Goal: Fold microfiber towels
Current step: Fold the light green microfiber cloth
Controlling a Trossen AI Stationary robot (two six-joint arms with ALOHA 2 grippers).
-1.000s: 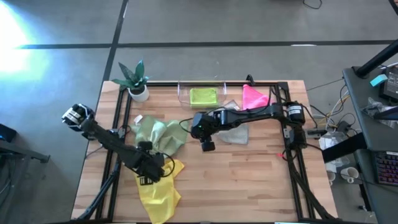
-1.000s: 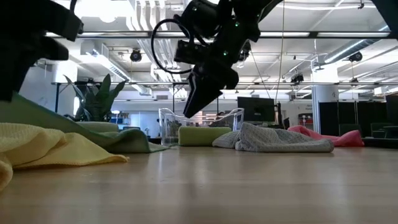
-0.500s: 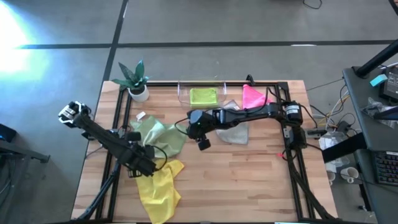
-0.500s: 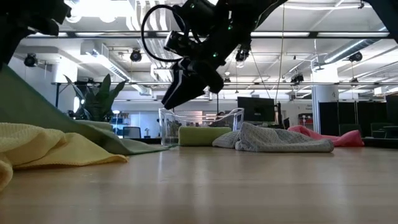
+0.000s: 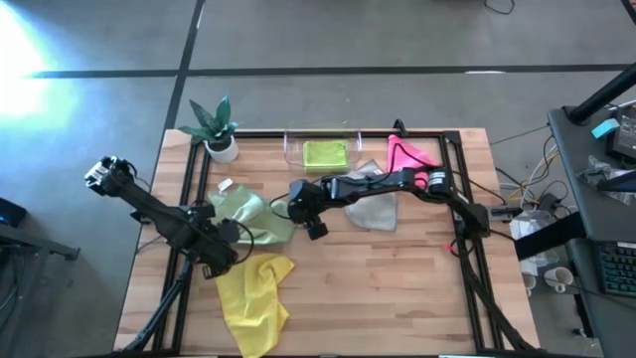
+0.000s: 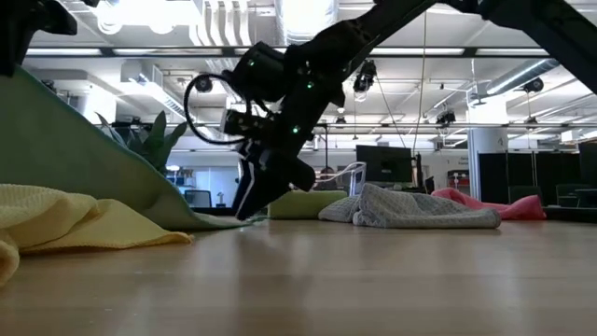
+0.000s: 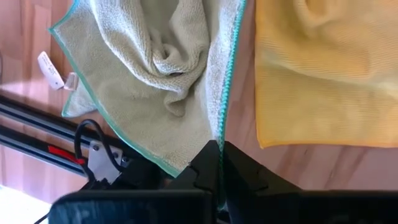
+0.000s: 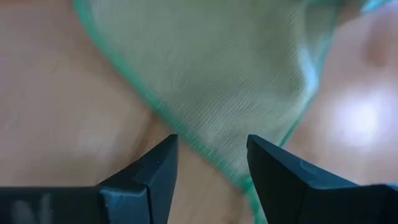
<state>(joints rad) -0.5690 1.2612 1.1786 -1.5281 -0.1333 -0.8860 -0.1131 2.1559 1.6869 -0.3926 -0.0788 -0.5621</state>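
Now the right gripper [image 5: 295, 206] has dropped lower, fingers [image 8: 155, 171] spread over the pale sage green towel [image 5: 253, 214]'s corner; the left gripper [image 5: 221, 249] has pulled back, clenched on its edge. Towel drapes over the wooden counter [image 5: 397, 288], office ceiling lights behind.

High view gives you the whole table [image 5: 397, 288] straight down, low view sits at tabletop height looking level toward 12 o'clock into the room, and both wrist views look close down onto the sage towel [image 7: 155, 81], which all four views share.
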